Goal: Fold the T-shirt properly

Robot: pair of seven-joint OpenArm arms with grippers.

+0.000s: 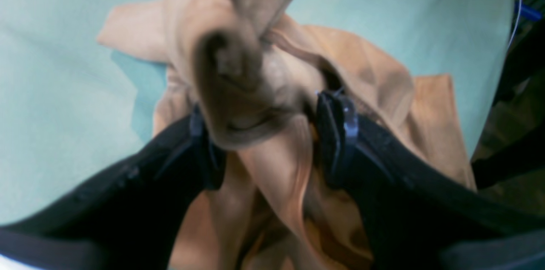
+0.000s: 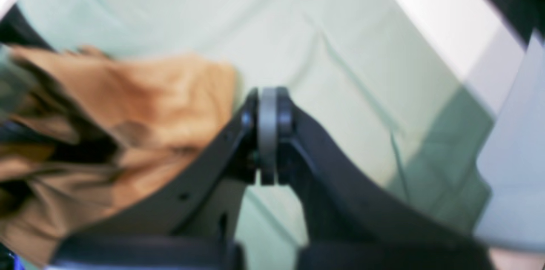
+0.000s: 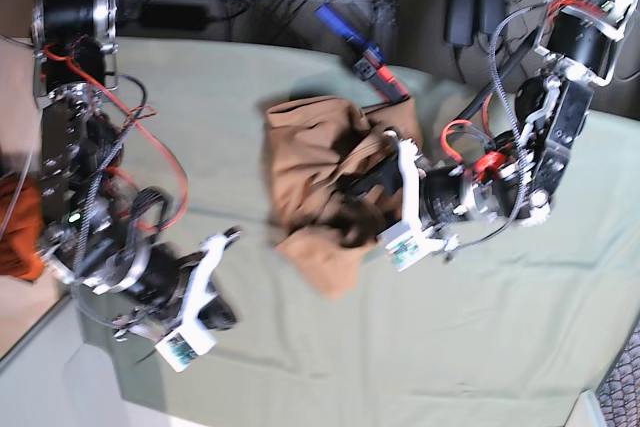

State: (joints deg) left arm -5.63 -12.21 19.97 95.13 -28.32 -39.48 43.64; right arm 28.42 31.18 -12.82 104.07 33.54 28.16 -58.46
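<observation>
The tan T-shirt (image 3: pixel 305 147) lies crumpled in a heap at the middle of the sage-green table cloth (image 3: pixel 500 347). My left gripper (image 1: pixel 270 138) reaches into its right side, also seen in the base view (image 3: pixel 355 187). Its fingers (image 1: pixel 336 133) stand wide apart with a thick wad of the T-shirt (image 1: pixel 238 70) bunched up between them. My right gripper (image 2: pixel 268 108) is shut on nothing and hovers over bare cloth just left of the T-shirt's edge (image 2: pixel 140 91). In the base view the right gripper (image 3: pixel 222 315) sits near the front left, apart from the shirt.
A deep-orange cloth bundle (image 3: pixel 20 227) lies off the table's left edge. Cables and a blue connector (image 3: pixel 360 47) run along the back edge. The table's front-left corner (image 3: pixel 120 387) is close to my right arm.
</observation>
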